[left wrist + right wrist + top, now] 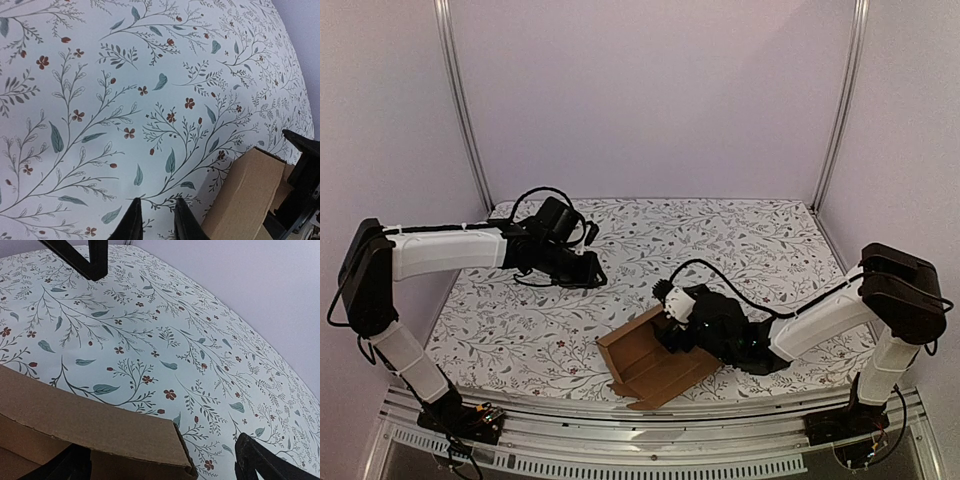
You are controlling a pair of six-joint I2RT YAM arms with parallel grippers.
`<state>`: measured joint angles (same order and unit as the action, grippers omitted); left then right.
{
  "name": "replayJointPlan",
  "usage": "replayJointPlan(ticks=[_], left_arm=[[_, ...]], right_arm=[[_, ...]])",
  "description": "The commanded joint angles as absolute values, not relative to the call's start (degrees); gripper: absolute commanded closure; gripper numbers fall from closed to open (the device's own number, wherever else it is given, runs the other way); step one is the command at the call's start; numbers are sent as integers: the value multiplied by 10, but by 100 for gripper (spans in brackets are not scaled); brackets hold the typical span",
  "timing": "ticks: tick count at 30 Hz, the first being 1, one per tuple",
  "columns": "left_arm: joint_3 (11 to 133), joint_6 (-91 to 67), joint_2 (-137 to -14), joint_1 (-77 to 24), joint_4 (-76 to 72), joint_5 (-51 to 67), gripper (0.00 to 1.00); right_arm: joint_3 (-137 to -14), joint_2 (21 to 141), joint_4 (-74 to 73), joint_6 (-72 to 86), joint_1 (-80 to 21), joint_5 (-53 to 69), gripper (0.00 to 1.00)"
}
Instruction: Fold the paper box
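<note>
The paper box (pixel 655 365) is a brown cardboard piece, partly folded, lying near the table's front edge with one wall raised on its left side. My right gripper (pixel 668 318) hangs over the box's far side, open wide. In the right wrist view a cardboard wall (pixel 100 422) lies between the spread fingers (pixel 252 460), and the right-hand finger stands clear of it. My left gripper (pixel 597 272) hovers over the tablecloth to the left of the box. Its fingers (pixel 132 222) are a narrow gap apart with nothing between them. The box's corner (pixel 245 197) shows at that view's lower right.
A floral tablecloth (pixel 740 250) covers the table. Pale walls and metal frame posts (pixel 460 100) close in the back and sides. The front rail (pixel 650 430) runs just below the box. The left gripper's dark fingers (pixel 87 257) appear at the top of the right wrist view.
</note>
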<state>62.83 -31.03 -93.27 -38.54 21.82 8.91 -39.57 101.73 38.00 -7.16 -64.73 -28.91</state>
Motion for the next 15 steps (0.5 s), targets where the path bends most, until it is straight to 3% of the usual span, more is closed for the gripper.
replayJointPlan(ticks=[1, 15], left_arm=[[633, -298, -917, -378, 226, 85, 79], [625, -295, -912, -378, 220, 87, 79]], right_arm=[[-424, 995, 314, -129, -644, -346, 1], [-477, 972, 274, -335, -644, -475, 1]])
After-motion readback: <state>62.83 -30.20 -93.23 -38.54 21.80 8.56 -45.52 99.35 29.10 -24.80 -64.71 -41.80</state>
